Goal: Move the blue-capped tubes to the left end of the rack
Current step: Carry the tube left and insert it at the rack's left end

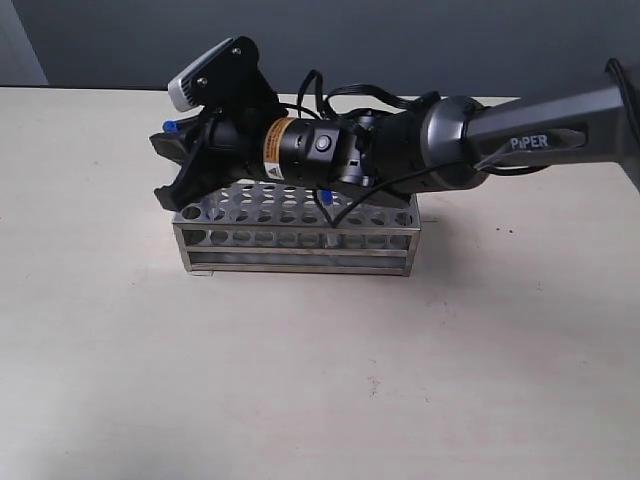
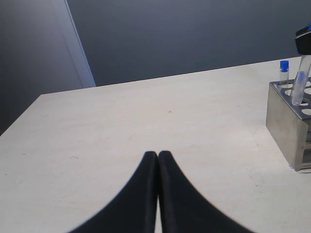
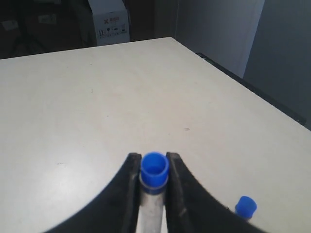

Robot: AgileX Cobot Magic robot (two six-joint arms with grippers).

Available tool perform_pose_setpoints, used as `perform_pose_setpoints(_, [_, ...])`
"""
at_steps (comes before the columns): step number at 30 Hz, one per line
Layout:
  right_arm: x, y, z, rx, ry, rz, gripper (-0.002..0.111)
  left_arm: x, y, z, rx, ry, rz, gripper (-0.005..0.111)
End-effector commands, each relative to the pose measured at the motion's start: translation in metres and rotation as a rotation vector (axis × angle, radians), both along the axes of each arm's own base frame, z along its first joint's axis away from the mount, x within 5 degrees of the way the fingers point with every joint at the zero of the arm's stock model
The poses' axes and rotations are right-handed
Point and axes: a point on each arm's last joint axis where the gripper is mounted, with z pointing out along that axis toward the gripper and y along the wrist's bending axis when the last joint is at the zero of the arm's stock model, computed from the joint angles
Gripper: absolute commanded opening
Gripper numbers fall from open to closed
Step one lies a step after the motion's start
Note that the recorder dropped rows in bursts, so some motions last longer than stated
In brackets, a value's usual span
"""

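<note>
The steel rack (image 1: 300, 238) stands mid-table. My right gripper (image 1: 160, 166) reaches across it to its left end. In the right wrist view the right gripper (image 3: 154, 157) is shut on a blue-capped tube (image 3: 154, 171), clamped just under its cap. A second blue cap (image 3: 246, 205) stands close beside it. From the left wrist view that held tube (image 2: 300, 85) hangs tilted, its lower end at a hole of the rack (image 2: 286, 126), beside an upright blue-capped tube (image 2: 284, 66) in the corner. A blue cap (image 1: 172, 127) peeks out by the gripper's far finger. My left gripper (image 2: 158, 154) is shut and empty, low over the table well short of the rack.
The right arm (image 1: 520, 135) and its cables hang above the rack's top and hide part of its back edge. A speck of blue (image 1: 327, 197) shows mid-rack under the arm. Bare table (image 1: 320, 380) surrounds the rack. A dark wall runs behind the far edge.
</note>
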Motion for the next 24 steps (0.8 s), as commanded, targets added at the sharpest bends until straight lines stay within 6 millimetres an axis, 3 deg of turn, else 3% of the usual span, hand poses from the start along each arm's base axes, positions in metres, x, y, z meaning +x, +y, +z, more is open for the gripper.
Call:
perform_pose_setpoints(1, [0.002,-0.001,-0.009,-0.054,0.004,-0.018,0.000,0.000,-0.001,0.002,-0.006,-0.011,-0.009,0.000])
perform_pose_setpoints(12, [0.008,-0.001,0.009,-0.072,-0.037,-0.053,0.000,0.000,-0.001,0.002,-0.006,-0.011,-0.009,0.000])
perform_pose_setpoints(24, [0.009,0.000,-0.009,-0.091,0.019,-0.063,0.000,0.000,-0.001,0.002,-0.006,-0.011,-0.009,0.000])
